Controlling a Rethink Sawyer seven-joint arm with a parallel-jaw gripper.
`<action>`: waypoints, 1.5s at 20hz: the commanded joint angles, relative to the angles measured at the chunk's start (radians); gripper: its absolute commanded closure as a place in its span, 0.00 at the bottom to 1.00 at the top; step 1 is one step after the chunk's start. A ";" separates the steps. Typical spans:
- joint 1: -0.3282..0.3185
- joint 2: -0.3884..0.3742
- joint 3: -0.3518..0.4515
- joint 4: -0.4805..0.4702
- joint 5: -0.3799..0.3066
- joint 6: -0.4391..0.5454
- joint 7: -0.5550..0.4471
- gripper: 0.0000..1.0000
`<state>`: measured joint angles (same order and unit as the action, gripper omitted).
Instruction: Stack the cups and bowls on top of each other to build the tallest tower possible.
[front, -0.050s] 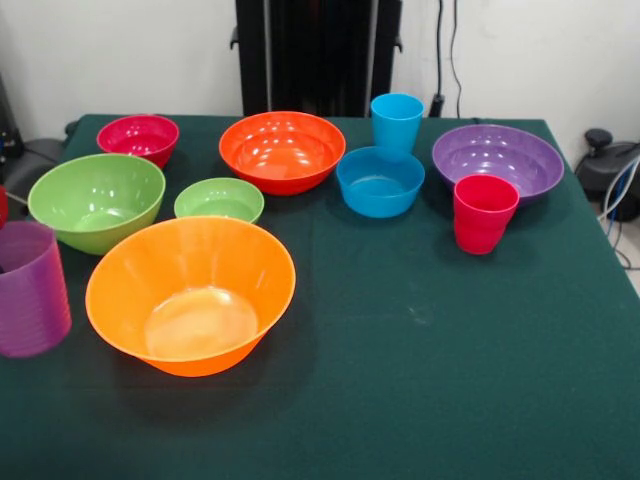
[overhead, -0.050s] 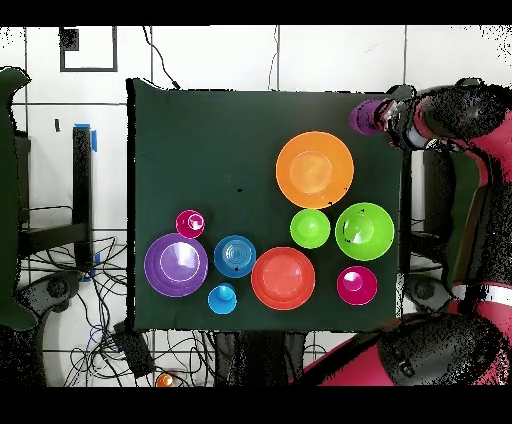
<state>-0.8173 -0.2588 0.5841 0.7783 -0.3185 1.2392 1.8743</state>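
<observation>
Every cup and bowl but the purple cup stands separately on the green cloth. The large orange bowl (front, -0.050s: 190, 295) (overhead, -0.050s: 314, 170) is nearest the front. Behind it are the large lime green bowl (front, -0.050s: 97, 200) (overhead, -0.050s: 364, 231), small lime green bowl (front, -0.050s: 219, 200) (overhead, -0.050s: 310, 228), pink-red bowl (front, -0.050s: 138, 138) (overhead, -0.050s: 357, 285), red-orange bowl (front, -0.050s: 282, 150) (overhead, -0.050s: 283, 278), small blue bowl (front, -0.050s: 380, 180) (overhead, -0.050s: 235, 256) and purple bowl (front, -0.050s: 497, 162) (overhead, -0.050s: 176, 264). The sky blue cup (front, -0.050s: 396, 122) (overhead, -0.050s: 222, 298) and red-pink cup (front, -0.050s: 484, 212) (overhead, -0.050s: 190, 223) stand upright. At the table's edge is the purple cup (front, -0.050s: 30, 288) (overhead, -0.050s: 365, 116), held in the air by my gripper (overhead, -0.050s: 386, 108).
In the overhead view the red and black arm (overhead, -0.050s: 455, 110) hangs past the table's right side. A red sliver (front, -0.050s: 2, 205) shows at the front view's left edge. Cables (front, -0.050s: 618, 200) lie on the floor off the table.
</observation>
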 joint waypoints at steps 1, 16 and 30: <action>0.031 0.025 0.080 -0.105 0.018 0.199 -0.289 1.00; 0.063 -0.104 0.037 -0.009 0.050 0.257 -0.154 1.00; 0.148 -0.130 -0.074 0.176 0.011 -0.044 0.045 1.00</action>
<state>-0.7501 -0.3999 0.5617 0.8327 -0.2669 1.2656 1.8642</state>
